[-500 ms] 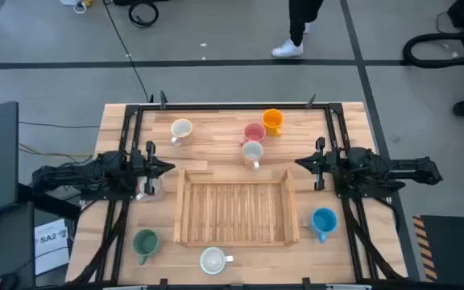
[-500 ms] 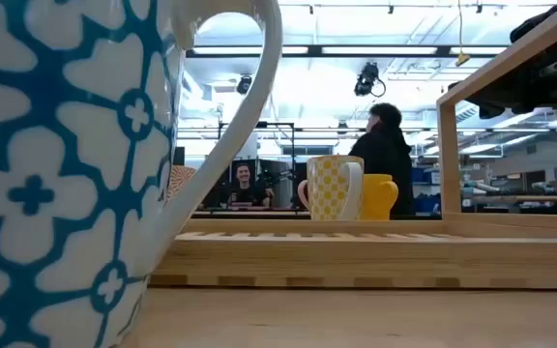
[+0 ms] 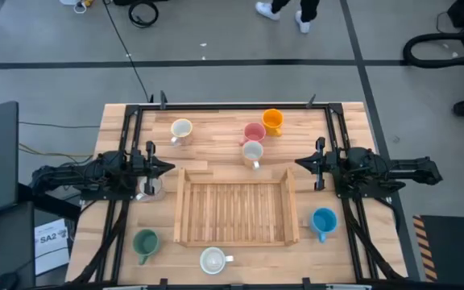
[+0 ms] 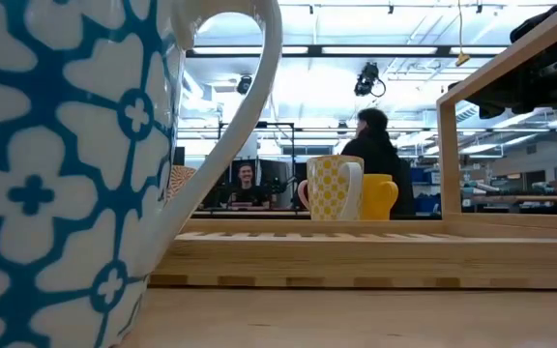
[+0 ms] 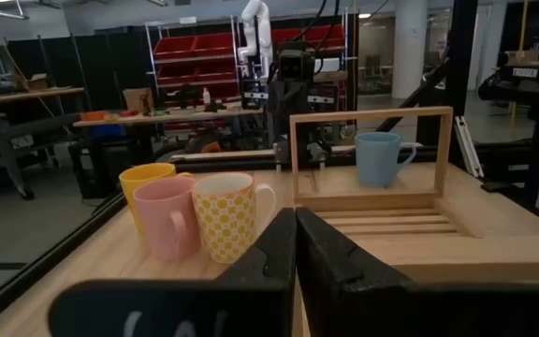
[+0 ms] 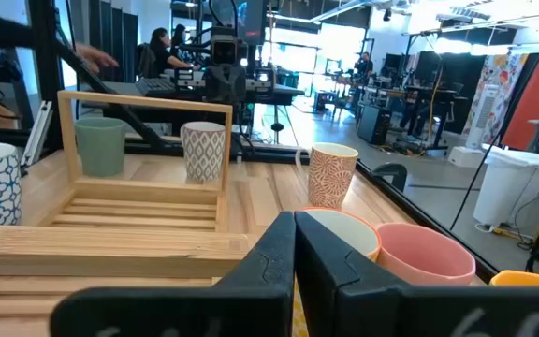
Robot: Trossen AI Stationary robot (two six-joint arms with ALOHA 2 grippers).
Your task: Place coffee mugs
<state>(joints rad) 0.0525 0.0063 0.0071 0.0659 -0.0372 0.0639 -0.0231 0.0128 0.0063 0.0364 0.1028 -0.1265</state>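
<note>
Eight mugs stand upright on the table around a wooden tray (image 3: 236, 212): cream (image 3: 181, 130), orange (image 3: 272, 121), pink (image 3: 254, 133) and a yellow-patterned one (image 3: 253, 151) near the far edge, blue (image 3: 324, 221) at the right, green (image 3: 144, 242) and white (image 3: 213, 259) near the front, and a grey-patterned one (image 3: 147, 187) below the left arm. My left gripper (image 3: 167, 167) hovers at the tray's far left corner, shut and holding nothing (image 5: 295, 245). My right gripper (image 3: 300, 163) hovers at the far right corner, also shut and holding nothing (image 6: 295, 248).
The tray has raised end frames (image 5: 372, 117) and a slatted floor (image 6: 129, 211). In the low view the blue-and-white patterned mug (image 4: 56, 174) fills the left foreground. Black rails (image 3: 127, 137) run along the table's sides. A person (image 3: 284, 8) walks beyond the far edge.
Neither arm nor any mug has moved. The person beyond the table's far edge has walked a step on.
</note>
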